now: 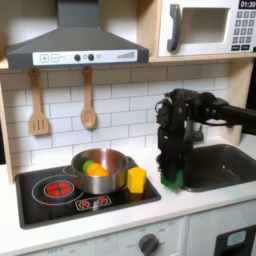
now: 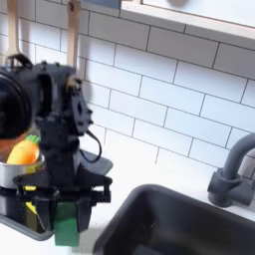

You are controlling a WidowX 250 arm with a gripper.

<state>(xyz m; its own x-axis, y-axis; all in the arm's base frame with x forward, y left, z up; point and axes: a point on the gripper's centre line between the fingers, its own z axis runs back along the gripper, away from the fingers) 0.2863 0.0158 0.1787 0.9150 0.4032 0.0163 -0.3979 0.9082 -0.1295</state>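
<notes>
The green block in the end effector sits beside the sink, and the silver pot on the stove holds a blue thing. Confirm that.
Not quite: the thing in the silver pot is orange, not blue, as the first exterior view shows. The rest stands: the end effector has the green block beside the sink.

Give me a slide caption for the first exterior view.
Robot gripper holding a green block between the stove and sink, beside a pot.
</notes>
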